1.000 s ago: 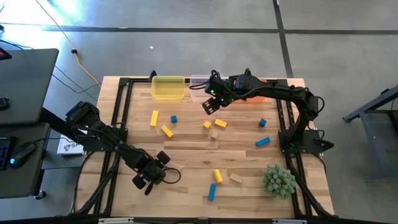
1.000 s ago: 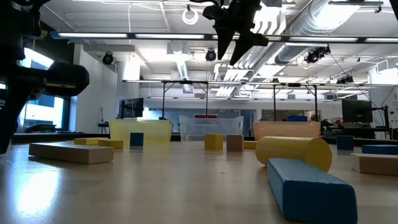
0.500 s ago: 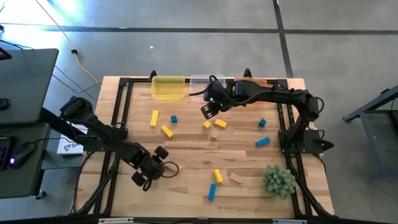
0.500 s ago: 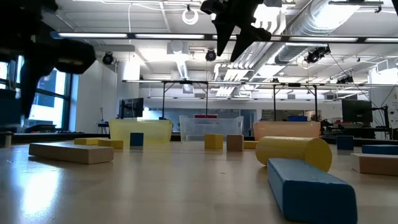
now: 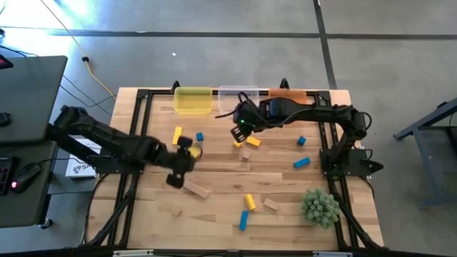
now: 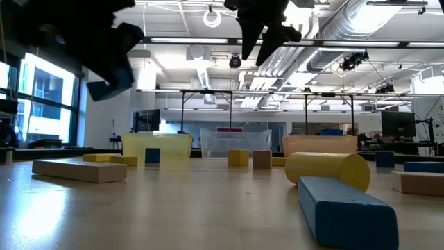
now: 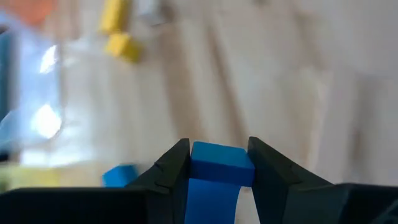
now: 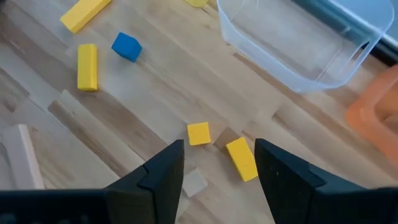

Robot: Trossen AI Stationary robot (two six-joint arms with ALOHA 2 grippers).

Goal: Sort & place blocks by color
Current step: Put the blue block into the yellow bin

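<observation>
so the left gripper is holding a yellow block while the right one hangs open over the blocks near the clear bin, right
Not quite: the block clamped in the left gripper is blue, not yellow, as the left wrist view shows. The rest holds: the right gripper hangs open above loose blocks near the clear bin.

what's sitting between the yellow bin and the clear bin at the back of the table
Nothing. In the high view the yellow bin and the clear bin stand side by side with only a narrow strip of bare table between them.
</observation>
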